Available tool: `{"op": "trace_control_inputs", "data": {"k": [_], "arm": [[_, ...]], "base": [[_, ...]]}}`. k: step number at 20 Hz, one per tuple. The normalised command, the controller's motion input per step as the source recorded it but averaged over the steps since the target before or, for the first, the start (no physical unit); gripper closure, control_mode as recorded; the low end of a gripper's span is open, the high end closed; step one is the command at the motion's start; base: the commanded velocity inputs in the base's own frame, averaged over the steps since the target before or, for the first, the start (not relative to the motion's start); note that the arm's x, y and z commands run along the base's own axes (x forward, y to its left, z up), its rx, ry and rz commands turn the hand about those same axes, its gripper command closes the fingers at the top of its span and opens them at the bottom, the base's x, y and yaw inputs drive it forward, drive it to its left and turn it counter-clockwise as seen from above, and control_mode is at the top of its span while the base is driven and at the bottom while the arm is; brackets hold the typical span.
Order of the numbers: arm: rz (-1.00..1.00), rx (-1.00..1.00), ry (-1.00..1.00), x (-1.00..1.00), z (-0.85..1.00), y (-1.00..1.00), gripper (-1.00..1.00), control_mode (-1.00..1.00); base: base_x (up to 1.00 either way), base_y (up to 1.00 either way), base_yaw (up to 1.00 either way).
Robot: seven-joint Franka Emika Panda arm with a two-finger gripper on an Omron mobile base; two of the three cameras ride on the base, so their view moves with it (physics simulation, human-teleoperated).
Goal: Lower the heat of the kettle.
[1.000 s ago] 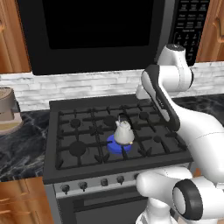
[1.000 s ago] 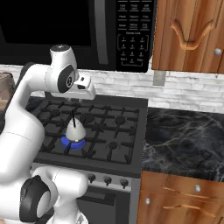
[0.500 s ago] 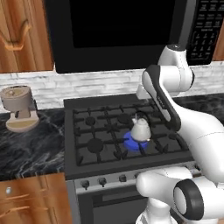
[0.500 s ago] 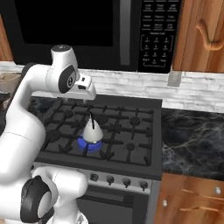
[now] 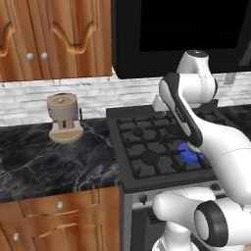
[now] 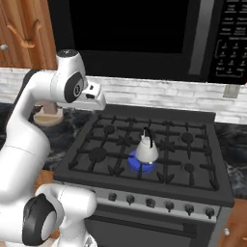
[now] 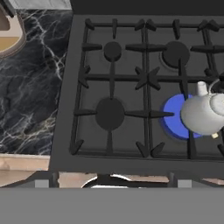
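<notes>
So starting at the left end of the counter [image 5: 59, 162], there's the beige coffee machine [image 5: 63, 116] parked back near the wall, well apart from everything that matters here. Moving right you hit the stove [image 6: 144, 149], and the kettle [image 6: 146, 148] sits on the burner in the front row, middle column, right over a blue flame [image 7: 177, 116], which makes sense since that's the burner that's lit and needs turning down. From the hand view the kettle [image 7: 204, 114] is off toward the right edge, spout pointing toward the back of the stove. The knobs [image 6: 169, 206] run along the stove's front panel, below the grates, so I'd guess one of the middle ones controls that burner. The arm is folded up high above the stove's left side, probably just looking down to get its bearings. Honestly can't tell whether the gripper fingers are spread or together.
</notes>
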Motion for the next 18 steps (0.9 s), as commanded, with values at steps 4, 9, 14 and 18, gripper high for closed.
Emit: {"op": "trace_control_inputs", "data": {"k": [4,9,14,18], "arm": [[0.00,0.00,0.00,0.00,0.00,0.00,-1.00,1.00],[0.00,0.00,0.00,0.00,0.00,0.00,-1.00,1.00],[0.00,0.00,0.00,0.00,0.00,0.00,-1.00,1.00],[0.00,0.00,0.00,0.00,0.00,0.00,-1.00,1.00]], "base": [[0.18,0.64,-0.08],[0.39,0.28,-0.11],[0.42,0.05,-0.04],[0.23,0.00,0.00]]}}
